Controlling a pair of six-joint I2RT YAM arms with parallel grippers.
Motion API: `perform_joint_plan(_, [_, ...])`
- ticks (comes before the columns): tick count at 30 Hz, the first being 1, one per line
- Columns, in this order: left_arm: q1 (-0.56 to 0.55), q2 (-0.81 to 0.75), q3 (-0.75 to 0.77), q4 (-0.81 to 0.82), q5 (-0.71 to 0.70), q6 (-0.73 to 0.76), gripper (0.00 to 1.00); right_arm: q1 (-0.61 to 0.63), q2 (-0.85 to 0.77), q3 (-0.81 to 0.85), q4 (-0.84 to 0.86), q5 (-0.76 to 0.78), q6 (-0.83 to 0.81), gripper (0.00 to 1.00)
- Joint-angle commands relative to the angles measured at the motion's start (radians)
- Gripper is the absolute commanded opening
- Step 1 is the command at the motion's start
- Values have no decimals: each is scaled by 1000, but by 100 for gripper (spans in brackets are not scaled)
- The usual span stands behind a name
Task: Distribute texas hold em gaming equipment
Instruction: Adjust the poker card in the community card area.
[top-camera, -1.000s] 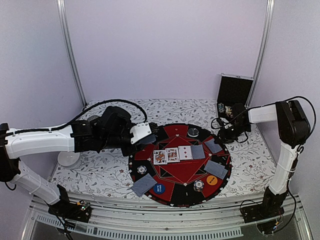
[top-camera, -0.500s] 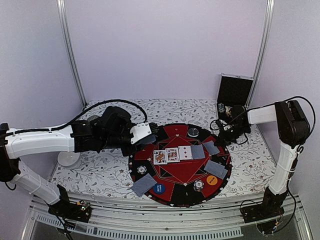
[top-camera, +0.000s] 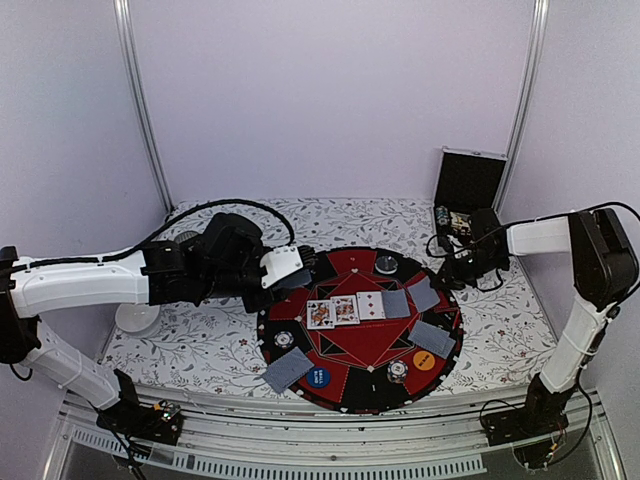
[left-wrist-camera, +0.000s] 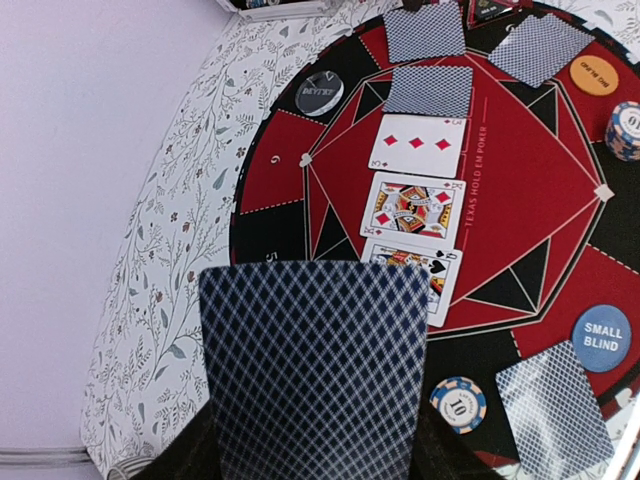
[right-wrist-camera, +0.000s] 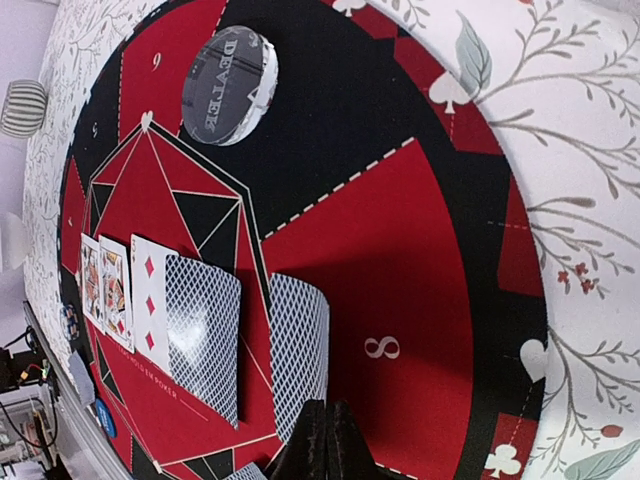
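On the round red and black poker mat (top-camera: 350, 390) three face-up cards (top-camera: 345, 310) lie in a row, with a face-down card (top-camera: 397, 303) beside them. My left gripper (left-wrist-camera: 315, 445) is part open around a grey-blue-backed stack of cards (left-wrist-camera: 315, 370), held over the mat's left edge. At the mat's right rim my right gripper (right-wrist-camera: 325, 425) is shut, fingertips together on the corner of a face-down card (right-wrist-camera: 300, 345) that bows up off the mat. More face-down cards (top-camera: 432, 338) (top-camera: 287, 369), striped chips (top-camera: 283, 339) (top-camera: 398, 371), a blue disc (top-camera: 319, 377) and an orange disc (top-camera: 424, 360) lie around the mat.
A black silver-edged case (top-camera: 467, 185) stands open at the back right with chips in it. A clear dealer button (right-wrist-camera: 230, 85) lies on the mat's far side. A ribbed grey cup (right-wrist-camera: 22, 108) and a white disc (top-camera: 135, 318) sit left of the mat.
My right gripper has closed at the right-hand face-down card and its arm has swung a little to the right; the card shifted slightly. The left arm has stayed still.
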Motion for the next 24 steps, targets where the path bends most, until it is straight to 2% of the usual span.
perform_joint_plan(1, [-16, -6, -9, 14, -10, 7, 53, 4, -48, -62, 111, -37, 95, 2])
perform_joint_plan(10, [-17, -9, -10, 14, -10, 8, 53, 4, -35, -115, 240, -72, 186, 2])
perform_joint_plan(24, [-17, -11, -12, 14, -12, 9, 53, 10, -38, -152, 271, -74, 215, 2])
